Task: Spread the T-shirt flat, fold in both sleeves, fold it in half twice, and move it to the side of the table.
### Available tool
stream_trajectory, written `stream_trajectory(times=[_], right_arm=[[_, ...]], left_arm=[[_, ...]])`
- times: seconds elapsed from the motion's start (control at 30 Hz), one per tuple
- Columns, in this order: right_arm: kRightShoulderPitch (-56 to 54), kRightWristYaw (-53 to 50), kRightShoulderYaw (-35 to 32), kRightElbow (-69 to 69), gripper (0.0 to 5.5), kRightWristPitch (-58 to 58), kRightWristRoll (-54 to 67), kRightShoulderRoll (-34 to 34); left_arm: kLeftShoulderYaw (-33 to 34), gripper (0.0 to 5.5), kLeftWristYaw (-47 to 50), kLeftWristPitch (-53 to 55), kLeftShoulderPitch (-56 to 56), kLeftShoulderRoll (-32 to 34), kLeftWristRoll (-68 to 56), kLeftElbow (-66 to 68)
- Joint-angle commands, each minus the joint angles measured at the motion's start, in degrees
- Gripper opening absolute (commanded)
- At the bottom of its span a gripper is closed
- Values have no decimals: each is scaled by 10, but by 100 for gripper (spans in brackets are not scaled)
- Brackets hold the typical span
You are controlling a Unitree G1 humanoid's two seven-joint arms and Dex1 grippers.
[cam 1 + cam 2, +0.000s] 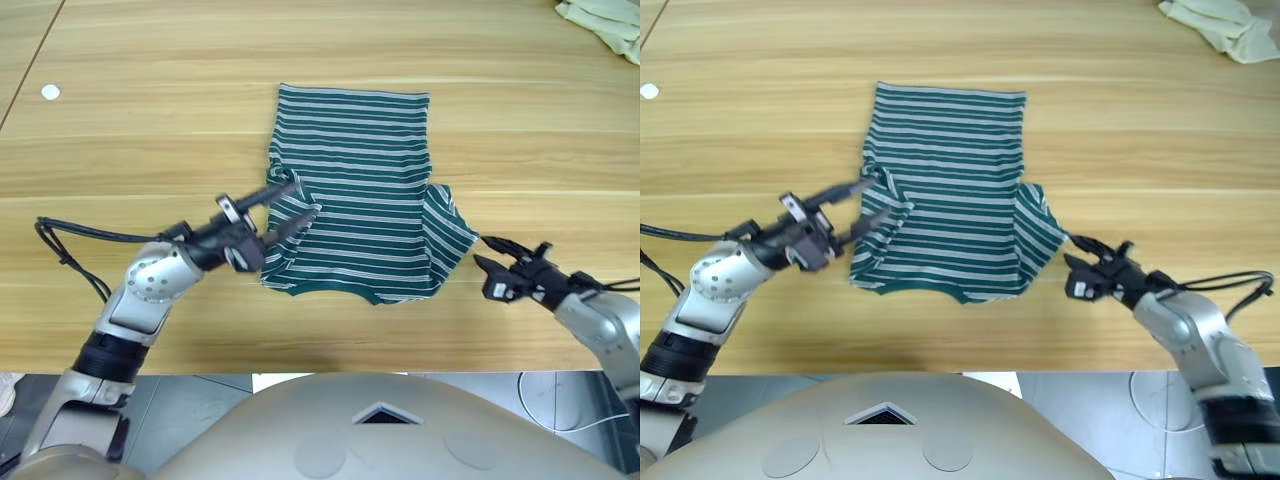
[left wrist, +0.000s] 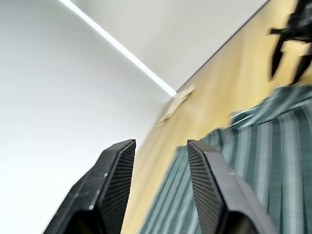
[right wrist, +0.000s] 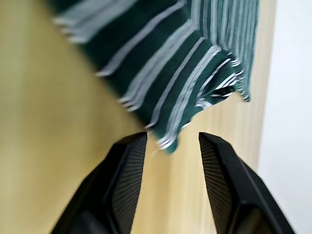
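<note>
— Nearest us, on the right: is that the right claw [image 1: 481, 250]?

— Yes. It sits low over the near right part of the desk [image 1: 150, 150], with its two fingers [image 3: 126, 180] partly open and nothing held.

— How close is it to the T-shirt [image 1: 355, 190]?

— Just beside it. The right sleeve [image 1: 448, 225] sticks out towards that claw, and its striped hem reaches about to the mouth between the fingertips. It isn't pinched.

— And the left claw [image 1: 303, 197]?

— A little farther in. It's over the shirt's left edge, where the cloth is bunched up. Its fingers [image 2: 209, 185] are partly open too, one on each side of the rumple. I can't tell from here whether they touch the fabric.

— There's a black cable [image 1: 70, 232] by that arm?

— Yes, it loops over the near left of the desk.

— How does the shirt lie?

— It's in the middle of the desk, dark green with thin white stripes. The collar end is near us and the straight bottom hem is on the far side. The body is mostly flat, the left side is gathered inward and the right sleeve is splayed out.

— Anything beyond it?

— A small white dot [image 1: 50, 92] at the far left. Then a pale cloth [image 1: 600, 25] crumpled in the far right corner, well apart from the shirt.
</note>
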Motion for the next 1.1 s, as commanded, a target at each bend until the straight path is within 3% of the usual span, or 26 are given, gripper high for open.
stream_trajectory(times=[0.03, 0.3, 0.67, 1.1], right_arm=[[-36, -14, 48, 59, 200, 3, -35, 11], [-60, -59, 85, 103, 200, -4, -33, 2], [-15, -64, 74, 62, 3, 3, -10, -24], [-80, -113, 72, 42, 3, -20, 21, 18]], left_arm=[[34, 196, 37, 2, -10, -23, 41, 32], [48, 196, 44, -7, -2, -32, 52, 38], [39, 199, 22, -22, 10, -29, 46, 41], [56, 199, 30, -31, 45, -33, 47, 36]])
